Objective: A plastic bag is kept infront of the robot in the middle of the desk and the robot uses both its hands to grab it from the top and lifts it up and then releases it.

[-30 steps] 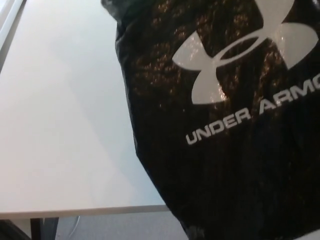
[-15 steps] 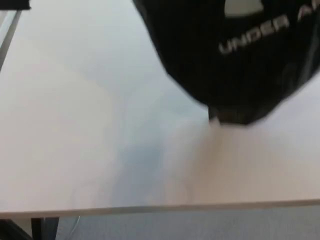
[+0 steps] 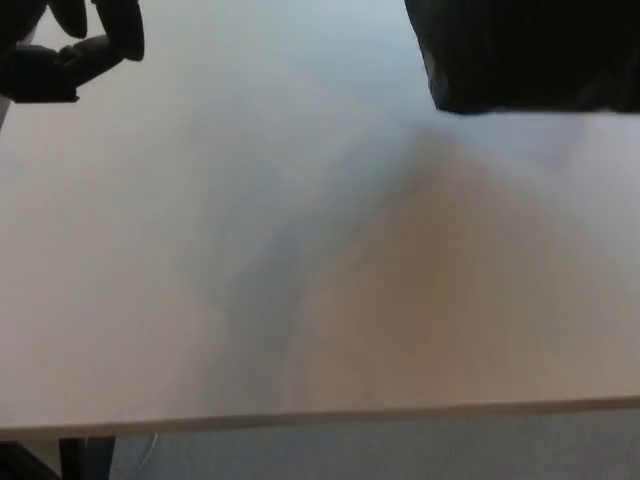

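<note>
Change: plastic bag [image 3: 525,55] sits higher in the head view than half a second ago; logo out of frame
Bag: desk's [image 3: 300,300] far right
Left hand [image 3: 70,50]: far left; fingers closed, empty
Right hand: unseen
Advice: withdraw clear; avoid snagging

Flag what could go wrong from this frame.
The black plastic bag fills the top right corner, mostly out of frame, so its hold cannot be checked; a drop onto the desk could go unseen. The left hand is off the bag at top left, closed, so it may hang unevenly.
</note>
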Tool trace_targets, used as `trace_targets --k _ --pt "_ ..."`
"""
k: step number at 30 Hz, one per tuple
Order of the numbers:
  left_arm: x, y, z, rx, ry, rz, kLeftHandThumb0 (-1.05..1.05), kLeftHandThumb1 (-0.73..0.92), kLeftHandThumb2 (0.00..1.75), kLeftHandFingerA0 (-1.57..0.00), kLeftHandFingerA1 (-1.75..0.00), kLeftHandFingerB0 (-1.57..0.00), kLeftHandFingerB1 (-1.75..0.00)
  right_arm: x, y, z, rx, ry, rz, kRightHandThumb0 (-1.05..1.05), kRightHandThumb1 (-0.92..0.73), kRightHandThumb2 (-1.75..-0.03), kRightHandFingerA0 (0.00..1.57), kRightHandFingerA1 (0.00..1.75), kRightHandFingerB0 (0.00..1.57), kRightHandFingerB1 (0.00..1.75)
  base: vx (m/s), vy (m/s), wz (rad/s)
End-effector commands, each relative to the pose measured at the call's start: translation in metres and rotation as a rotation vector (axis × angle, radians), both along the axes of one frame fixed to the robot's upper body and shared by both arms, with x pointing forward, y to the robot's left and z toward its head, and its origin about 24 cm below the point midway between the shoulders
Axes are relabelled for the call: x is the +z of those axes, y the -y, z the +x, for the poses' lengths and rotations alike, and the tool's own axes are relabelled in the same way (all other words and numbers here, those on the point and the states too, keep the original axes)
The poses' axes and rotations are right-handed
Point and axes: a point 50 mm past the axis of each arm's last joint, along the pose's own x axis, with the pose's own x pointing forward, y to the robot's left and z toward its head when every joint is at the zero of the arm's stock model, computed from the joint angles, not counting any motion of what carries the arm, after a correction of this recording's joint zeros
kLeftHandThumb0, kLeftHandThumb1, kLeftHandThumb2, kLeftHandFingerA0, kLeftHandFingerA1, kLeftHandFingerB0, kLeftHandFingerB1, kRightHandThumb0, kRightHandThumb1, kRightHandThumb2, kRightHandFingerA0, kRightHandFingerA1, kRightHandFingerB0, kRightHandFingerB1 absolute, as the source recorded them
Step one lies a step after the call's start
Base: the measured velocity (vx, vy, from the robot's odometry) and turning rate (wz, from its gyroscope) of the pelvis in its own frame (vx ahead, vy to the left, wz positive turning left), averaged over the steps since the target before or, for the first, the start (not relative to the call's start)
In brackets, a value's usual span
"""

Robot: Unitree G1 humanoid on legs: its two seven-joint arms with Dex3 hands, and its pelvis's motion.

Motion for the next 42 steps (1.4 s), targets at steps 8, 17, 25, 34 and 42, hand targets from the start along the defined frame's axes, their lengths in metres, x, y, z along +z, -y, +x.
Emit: trace_targets --k 8,17,25,34,42 --pt "-0.036 -0.016 -0.056 -0.032 0.021 0.109 -0.04 0.6 0.52 -0.76 -1.75 -0.66 -1.63 -0.198 -0.053 0.02 0.662 -0.909 -0.38 -0.75 -0.6 -0.59 0.92 0.53 0.42 0.39 0.0 0.0 0.0" --pt "-0.051 -0.02 -0.084 -0.068 0.015 -0.008 0.01 0.44 0.82 -1.22 -1.41 -1.03 -1.31 -0.243 -0.007 -0.06 0.716 -0.71 -0.306 -0.86 -0.68 -0.62 0.32 0.36 0.11 0.24 0.0 0.0 0.0" --pt "-0.076 0.0 -0.133 -0.145 -0.111 -0.152 -0.15 0.55 0.56 -0.81 -1.58 -0.63 -1.36 -0.278 0.044 -0.1 0.62 -0.807 -0.212 -0.91 -0.57 -0.96 0.36 0.49 0.08 0.29 0.0 0.0 0.0" --pt "-0.097 -0.007 -0.169 -0.125 -0.171 -0.273 -0.52 0.45 0.8 -0.69 -0.7 -0.46 -0.55 -0.359 0.058 -0.153 0.527 -0.62 -0.168 -0.99 -0.56 -0.92 0.0 0.0 0.0 0.0 0.0 0.0 0.0" --pt "-0.113 -0.021 -0.189 -0.05 -0.267 -0.348 -0.59 0.64 0.59 -0.36 -0.41 -0.31 -0.32 -0.372 0.086 -0.19 0.342 -0.532 -0.056 -1.04 -0.71 -0.63 0.0 0.0 0.0 0.0 0.0 0.0 0.0"
